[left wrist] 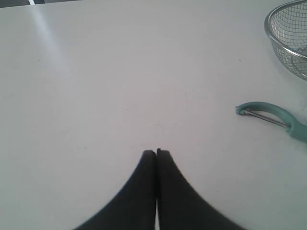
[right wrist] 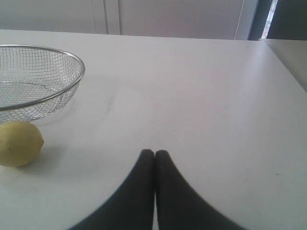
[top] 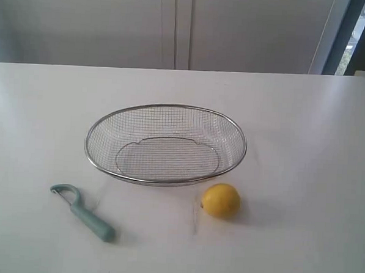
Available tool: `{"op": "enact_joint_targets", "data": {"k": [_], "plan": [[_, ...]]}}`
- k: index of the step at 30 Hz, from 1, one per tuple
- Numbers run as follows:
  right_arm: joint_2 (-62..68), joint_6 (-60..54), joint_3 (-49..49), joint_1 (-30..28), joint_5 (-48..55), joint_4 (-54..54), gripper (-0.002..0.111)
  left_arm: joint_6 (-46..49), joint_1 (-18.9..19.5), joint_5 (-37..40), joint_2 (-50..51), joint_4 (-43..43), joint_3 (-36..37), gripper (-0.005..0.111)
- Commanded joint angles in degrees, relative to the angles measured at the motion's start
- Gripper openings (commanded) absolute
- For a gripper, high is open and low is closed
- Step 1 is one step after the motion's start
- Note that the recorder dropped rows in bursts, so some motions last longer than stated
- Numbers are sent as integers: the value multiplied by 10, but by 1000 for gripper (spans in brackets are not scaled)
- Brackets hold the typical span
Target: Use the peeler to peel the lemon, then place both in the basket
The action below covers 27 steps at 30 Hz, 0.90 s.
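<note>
basket [top: 167,108]: shiny steel wire mesh | peeler [top: 86,216]: matt teal plastic | lemon [top: 221,201]: smooth skin

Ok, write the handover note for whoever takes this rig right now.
Left pincer: shut, empty, over bare table.
Right pincer: shut, empty.
Lemon: on the table by the basket's near rim, right side of the exterior view, skin whole.
Peeler: flat on the table, near left, clear of the basket.
Basket: holds nothing.
Done: nothing yet.
To do: grasp peeler and lemon, peel, put both in the basket.
</note>
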Motion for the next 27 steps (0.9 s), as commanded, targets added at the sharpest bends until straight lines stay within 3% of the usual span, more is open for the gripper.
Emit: {"op": "enact_joint_targets", "data": {"k": [1,16,27], "plan": [[-3,4,1,-2,-26,0,0,2,-3,2,-3,-1,2,0],[-3,4,1,-2,-249,0,0,2,-3,2,-3,-1,2,0],[-3,4,1,-2,-273,0,0,2,-3,2,-3,-1,2,0]]}}
